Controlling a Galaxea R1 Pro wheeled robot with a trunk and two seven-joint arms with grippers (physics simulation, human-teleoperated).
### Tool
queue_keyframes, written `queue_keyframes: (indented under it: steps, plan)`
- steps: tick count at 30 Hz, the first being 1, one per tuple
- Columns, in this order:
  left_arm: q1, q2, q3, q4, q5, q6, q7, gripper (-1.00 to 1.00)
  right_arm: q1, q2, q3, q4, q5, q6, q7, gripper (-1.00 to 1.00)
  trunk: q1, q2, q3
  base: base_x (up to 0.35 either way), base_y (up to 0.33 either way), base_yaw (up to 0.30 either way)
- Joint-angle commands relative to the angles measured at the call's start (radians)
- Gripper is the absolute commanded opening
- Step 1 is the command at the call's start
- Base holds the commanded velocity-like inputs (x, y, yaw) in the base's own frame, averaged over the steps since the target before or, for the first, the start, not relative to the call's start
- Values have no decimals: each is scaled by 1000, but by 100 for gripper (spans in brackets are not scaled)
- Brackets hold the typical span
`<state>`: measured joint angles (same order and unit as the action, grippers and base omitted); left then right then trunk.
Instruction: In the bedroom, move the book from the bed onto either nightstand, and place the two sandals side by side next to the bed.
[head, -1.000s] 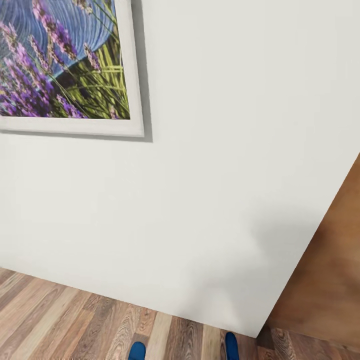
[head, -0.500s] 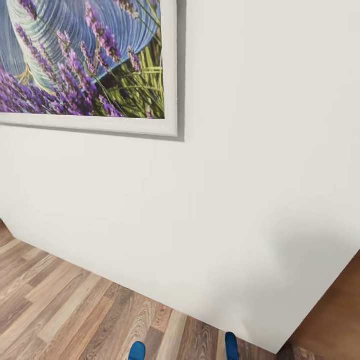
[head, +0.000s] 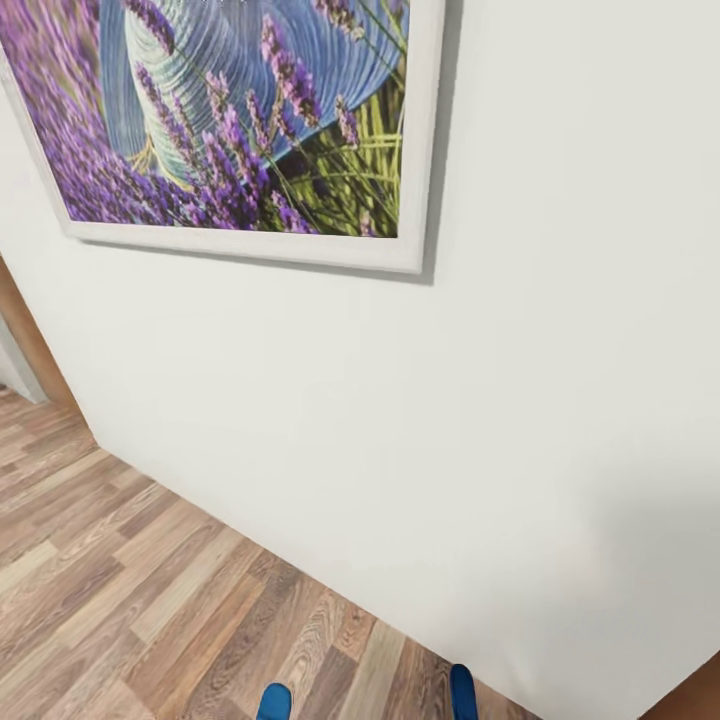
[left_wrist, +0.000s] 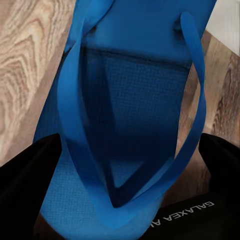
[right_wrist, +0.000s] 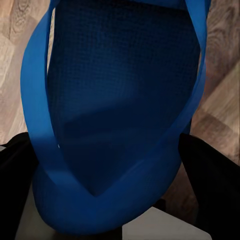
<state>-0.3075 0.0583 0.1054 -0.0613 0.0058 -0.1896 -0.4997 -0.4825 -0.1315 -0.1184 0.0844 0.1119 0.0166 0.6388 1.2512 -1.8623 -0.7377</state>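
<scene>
Currently, by label:
Left hand (left_wrist: 120, 185): its two black fingers (left_wrist: 27, 172) stand on either side of a bright blue flip-flop, clenched on it; the body below carries white GALAXEA lettering.
Left sandal (left_wrist: 132, 100): blue thong-strap flip-flop, held by the left hand above the floor, footbed facing the camera, straps meeting in a V near the hand; in the head view its tip (head: 273, 702) pokes up at the bottom edge.
Right hand (right_wrist: 112, 195): black fingers (right_wrist: 212, 175) flank a second flip-flop, grasping it.
Right sandal (right_wrist: 120, 100): same blue, held in the right hand over the planks; its tip (head: 463, 692) shows beside the other, apart from it.
Floor (head: 130, 590): light wood planks.
Wall (head: 500, 400): plain white, close ahead.
Picture (head: 250, 120): white-framed lavender painting hanging on the wall.
</scene>
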Motion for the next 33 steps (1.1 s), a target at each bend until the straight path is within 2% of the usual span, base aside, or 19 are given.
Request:
queue_keyframes:
  steps: [1, 33]
  plan:
    - [-1, 0, 7, 1, 0, -1, -5, -100, -1, -1, -9, 1, 9, 2, 2, -100, 0, 0, -1, 0, 0, 293]
    - [-1, -2, 6, 3, -3, -1, -2, -100, -1, -1, -9, 1, 9, 2, 2, -100, 0, 0, -1, 0, 0, 293]
